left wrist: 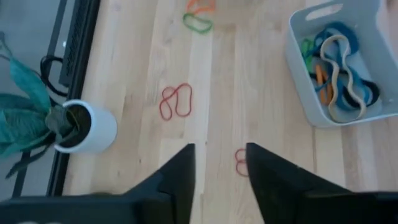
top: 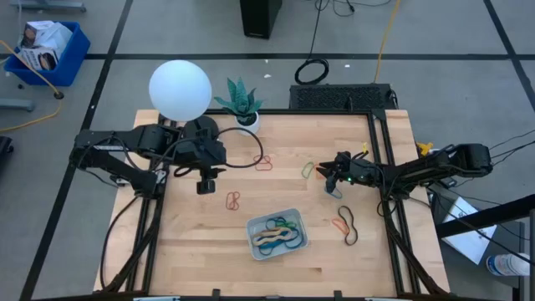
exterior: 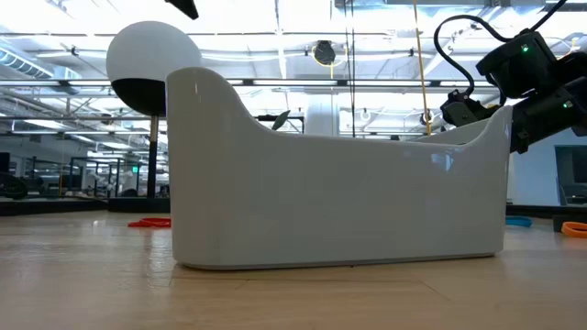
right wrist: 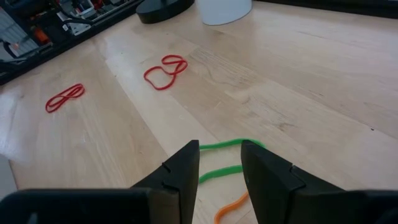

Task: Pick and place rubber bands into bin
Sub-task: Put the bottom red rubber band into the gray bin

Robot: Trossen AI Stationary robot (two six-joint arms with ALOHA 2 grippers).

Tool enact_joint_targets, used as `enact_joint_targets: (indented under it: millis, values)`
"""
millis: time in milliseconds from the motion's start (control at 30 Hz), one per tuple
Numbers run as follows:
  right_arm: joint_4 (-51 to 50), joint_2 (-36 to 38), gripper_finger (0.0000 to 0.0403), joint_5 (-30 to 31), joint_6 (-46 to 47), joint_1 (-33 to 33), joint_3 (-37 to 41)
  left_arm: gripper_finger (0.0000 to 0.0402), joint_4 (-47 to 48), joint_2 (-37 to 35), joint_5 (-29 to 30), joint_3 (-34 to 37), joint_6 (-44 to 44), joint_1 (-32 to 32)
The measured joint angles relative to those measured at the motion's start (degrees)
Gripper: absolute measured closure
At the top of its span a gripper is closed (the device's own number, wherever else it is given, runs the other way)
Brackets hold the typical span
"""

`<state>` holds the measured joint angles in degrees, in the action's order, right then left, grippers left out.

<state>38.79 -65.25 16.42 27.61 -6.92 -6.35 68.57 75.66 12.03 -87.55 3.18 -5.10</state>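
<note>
High view shows the bin [top: 277,233] at six o'clock on the table [top: 184,251], already holding several bands, with more loose bands to collect. A green band [right wrist: 227,158] lies just ahead of the right gripper [right wrist: 219,163], seen through the narrow gap between its slightly parted, empty fingers; an orange band [right wrist: 231,206] lies beside it. The step looks like reaching; next comes lowering and pinching. At nine o'clock, the left gripper [left wrist: 219,163] hangs parted above a red band [left wrist: 240,163].
</note>
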Motion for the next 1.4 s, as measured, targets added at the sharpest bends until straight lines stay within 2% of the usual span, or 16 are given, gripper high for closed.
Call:
enact_joint_targets:
  millis: [167,367,533,767,867,1200,1400]
  values:
    - [0.0,0.0,0.0289,0.0,-0.4,0.0,0.0,0.0202,0.7,0.0,0.2,2.9,0.8,0.1]
    - [0.0,0.0,0.0289,0.2,-1.0,0.0,0.0,0.0186,0.1,0.0,0.0,11.0,-0.1,0.3]
    - [0.0,0.0,0.0289,0.4,-1.5,0.0,0.0,0.0185,-8.2,0.0,-0.9,21.3,0.4,1.0]
    - [0.0,0.0,0.0289,0.4,-1.5,-1.0,0.0,0.0185,-28.0,0.0,-8.8,34.0,1.4,3.2]
    - [0.0,0.0,0.0289,0.4,-1.5,-1.4,0.0,0.0185,-33.8,0.0,-9.4,38.4,1.1,3.6]
    - [0.0,0.0,0.0289,0.3,-1.7,-1.4,0.0,0.0186,-44.5,0.4,-9.2,48.1,0.7,3.6]
    - [0.0,0.0,0.0289,0.3,-1.7,-1.4,0.0,0.0186,-48.6,4.3,-9.2,50.1,1.7,3.6]
